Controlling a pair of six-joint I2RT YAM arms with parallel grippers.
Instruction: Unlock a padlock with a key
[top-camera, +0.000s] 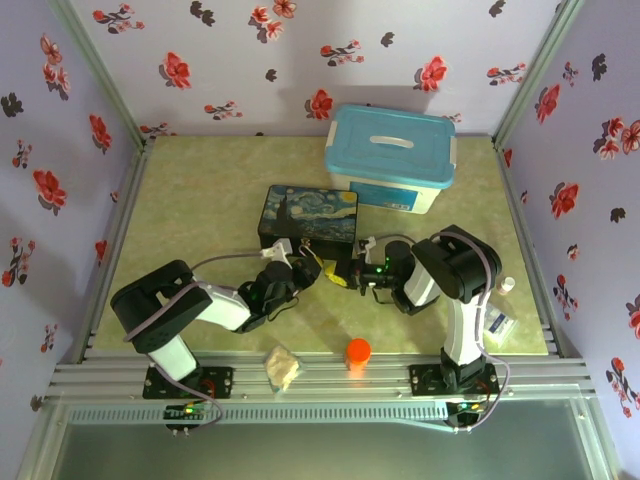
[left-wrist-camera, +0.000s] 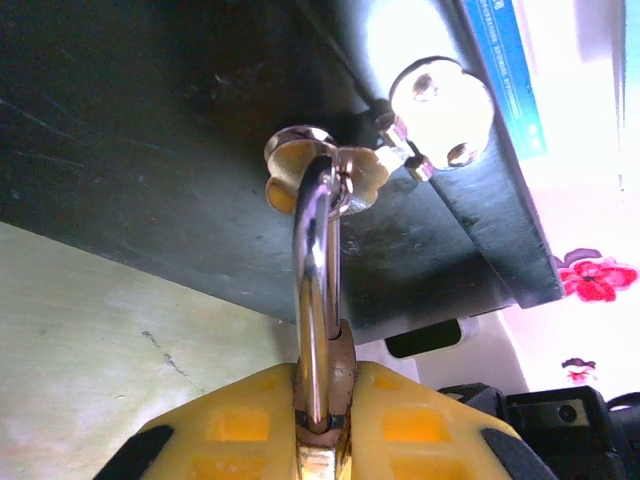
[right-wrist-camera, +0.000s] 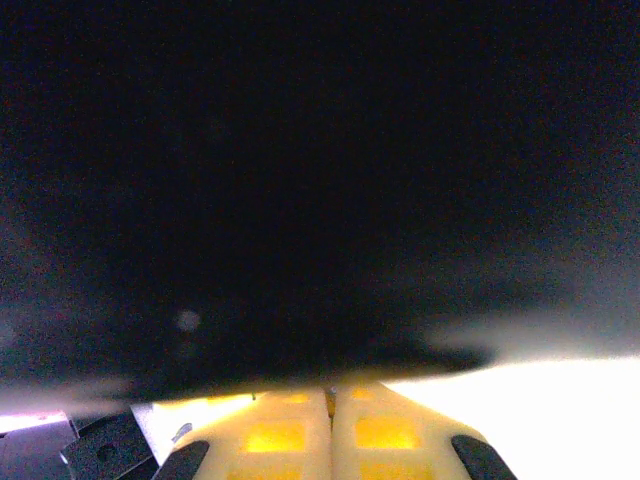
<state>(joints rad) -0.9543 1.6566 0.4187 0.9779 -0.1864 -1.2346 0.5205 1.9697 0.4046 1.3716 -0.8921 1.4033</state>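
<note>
The brass padlock is clamped between the yellow pads of my left gripper. Its silver shackle rises from the body and hooks through the gold clasp on the dark front of the painted box. My left gripper and right gripper meet nose to nose just in front of that box. The right gripper has its pads pressed almost together on a thin sliver, the key, most of it hidden. A dark blurred mass sits right in front of those pads.
A white bin with a blue lid stands behind the painted box. An orange cylinder and a crumpled pale lump lie near the table's front edge. A small white item lies by the right wall.
</note>
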